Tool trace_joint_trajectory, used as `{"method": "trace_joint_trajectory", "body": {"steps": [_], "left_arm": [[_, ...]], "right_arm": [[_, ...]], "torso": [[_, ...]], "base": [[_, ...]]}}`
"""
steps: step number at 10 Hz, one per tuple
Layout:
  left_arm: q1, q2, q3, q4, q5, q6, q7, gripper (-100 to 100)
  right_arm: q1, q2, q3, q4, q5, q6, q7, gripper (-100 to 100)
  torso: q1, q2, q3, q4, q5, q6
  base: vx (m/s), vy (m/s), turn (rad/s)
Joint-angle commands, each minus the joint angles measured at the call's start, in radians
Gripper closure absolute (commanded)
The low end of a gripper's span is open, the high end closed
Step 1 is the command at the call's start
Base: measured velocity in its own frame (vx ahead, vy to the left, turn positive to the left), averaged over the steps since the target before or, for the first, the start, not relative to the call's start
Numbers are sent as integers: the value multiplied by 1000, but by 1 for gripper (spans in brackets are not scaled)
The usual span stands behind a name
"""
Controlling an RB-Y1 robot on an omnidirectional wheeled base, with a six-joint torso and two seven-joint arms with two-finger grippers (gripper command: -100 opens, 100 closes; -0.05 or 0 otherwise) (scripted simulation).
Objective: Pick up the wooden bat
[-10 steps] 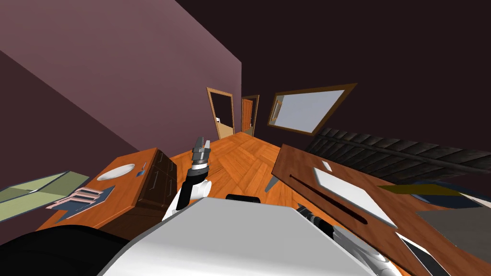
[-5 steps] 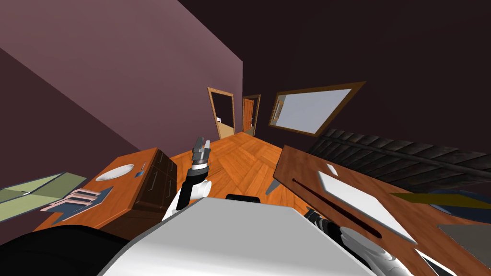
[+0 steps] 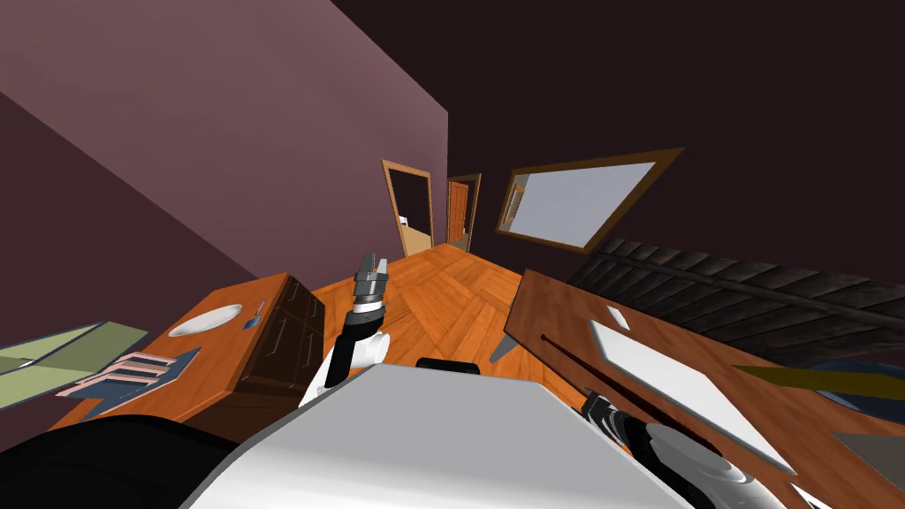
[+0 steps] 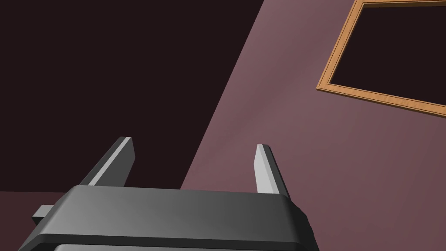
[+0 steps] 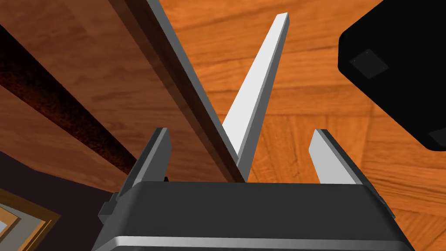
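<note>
Right wrist view: right gripper, fingers open, empty, at counter edge near bat; likely risk: clipping edge, knocking bat. Left gripper fingers open.

The bat is dark reddish-brown, darker than the brown, wood-grained table under it, and the sheet beside it is plain white. The floor is orange parquet in a herringbone pattern, and the walls are mauve. The desk has an orange top, dark brown drawers and a white plate.
</note>
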Motion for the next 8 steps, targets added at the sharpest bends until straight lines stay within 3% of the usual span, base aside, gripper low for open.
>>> {"method": "trace_joint_trajectory", "body": {"steps": [1, 2, 4, 8], "left_arm": [[0, 0, 0, 0, 0, 0, 0, 0], [0, 0, 0, 0, 0, 0, 0, 0], [0, 0, 0, 0, 0, 0, 0, 0], [0, 0, 0, 0, 0, 0, 0, 0]], "right_arm": [[-16, -14, 16, 45, 25, 7, 25, -100], [-16, -14, 16, 45, 25, 7, 25, -100], [-42, -50, 46, 102, 65, 24, 57, -100], [-74, -72, 86, 158, 110, 38, 92, -100]], "torso": [[0, 0, 0, 0, 0, 0], [0, 0, 0, 0, 0, 0], [-1, -1, 0, 0, 0, 0], [-4, -4, -2, -1, -1, 0]], "base": [[40, -13, 8], [41, -21, 8], [75, -49, 11], [104, -89, 22]]}}
